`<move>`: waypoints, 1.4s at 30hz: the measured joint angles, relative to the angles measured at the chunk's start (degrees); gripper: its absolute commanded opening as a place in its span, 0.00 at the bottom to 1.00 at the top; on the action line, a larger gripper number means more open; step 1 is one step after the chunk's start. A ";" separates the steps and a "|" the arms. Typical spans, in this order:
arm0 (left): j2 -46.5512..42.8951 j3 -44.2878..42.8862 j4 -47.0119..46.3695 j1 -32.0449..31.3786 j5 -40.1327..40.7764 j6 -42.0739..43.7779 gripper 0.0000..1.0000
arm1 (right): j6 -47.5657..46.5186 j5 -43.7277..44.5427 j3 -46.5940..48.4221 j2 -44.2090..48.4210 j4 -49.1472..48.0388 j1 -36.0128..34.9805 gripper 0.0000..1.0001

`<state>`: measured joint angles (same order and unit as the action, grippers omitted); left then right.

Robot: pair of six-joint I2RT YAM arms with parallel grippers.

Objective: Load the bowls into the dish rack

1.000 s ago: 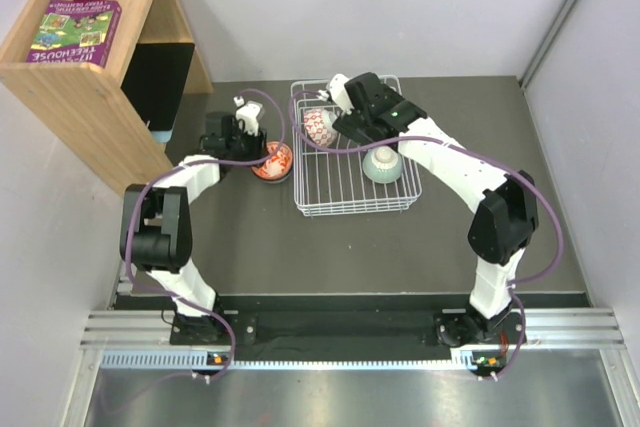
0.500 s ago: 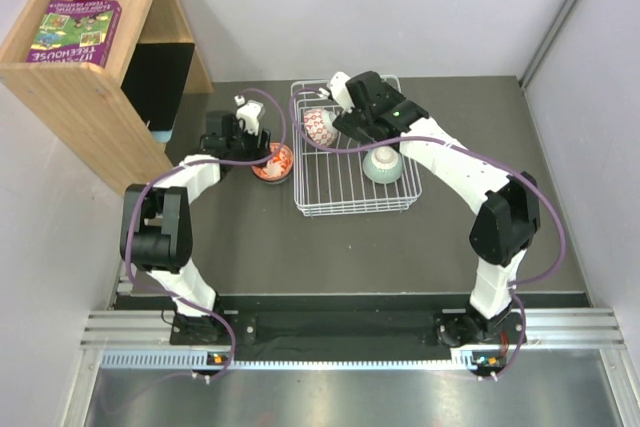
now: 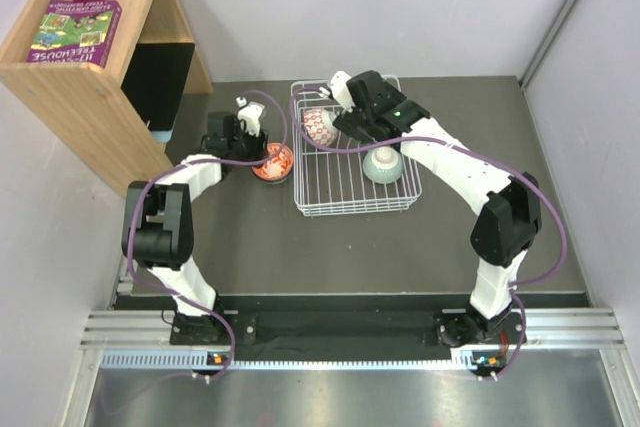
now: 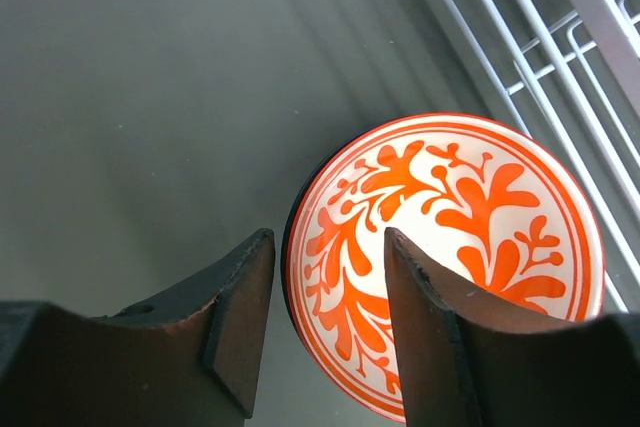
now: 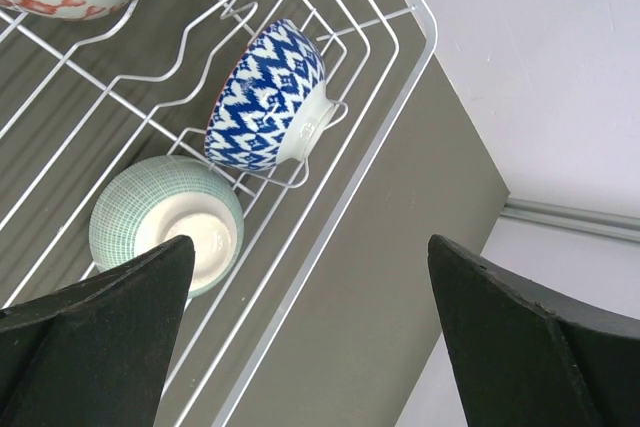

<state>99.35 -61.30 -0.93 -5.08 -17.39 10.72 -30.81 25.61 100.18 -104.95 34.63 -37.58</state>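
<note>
The rack (image 3: 350,192) stands on the dark table (image 3: 330,247) and holds three bowls. The red-and-white bowl (image 3: 320,125) sits in the rack's far left part. The pale green bowl (image 3: 383,165) lies toward the rack's right side, and its foot ring faces the right wrist camera. The blue-and-white bowl (image 5: 265,97) is tipped on its side among the rack's prongs, just beside the green one and closer to the rack's rim. It is hidden under the right arm in the top view. The orange bowl (image 3: 272,161) is outside the rack, upright on the table just beside the rack's left rim, with its leaf pattern showing inside. The left gripper (image 4: 328,247) is over this bowl's edge on the side away from the rack. Its jaws are narrowly parted, with one finger (image 4: 240,317) over the table outside the bowl and the other over the bowl's inside, so the rim lies between them. Whether either finger touches the rim cannot be told. The right gripper (image 5: 310,247) hangs above the rack's far part with its jaws spread wide and nothing between them. A wooden shelf (image 3: 90,97) with a book (image 3: 75,32) on top stands well to the left of the rack.
</note>
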 measured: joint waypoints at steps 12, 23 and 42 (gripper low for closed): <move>0.57 -0.55 -0.02 0.13 0.33 0.70 0.30 | 0.00 0.00 0.00 0.00 -0.57 0.00 1.00; 0.57 -0.66 0.07 0.22 0.50 1.20 0.00 | 0.00 0.00 -0.02 0.22 -0.72 0.00 1.00; -0.48 -6.10 7.69 0.20 -0.50 1.33 0.00 | 0.00 0.22 -0.04 0.96 -0.81 0.00 1.00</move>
<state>98.87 -67.40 6.76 -4.89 -17.89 12.05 -30.81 25.82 100.14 -103.98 33.82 -37.58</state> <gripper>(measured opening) 0.022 0.995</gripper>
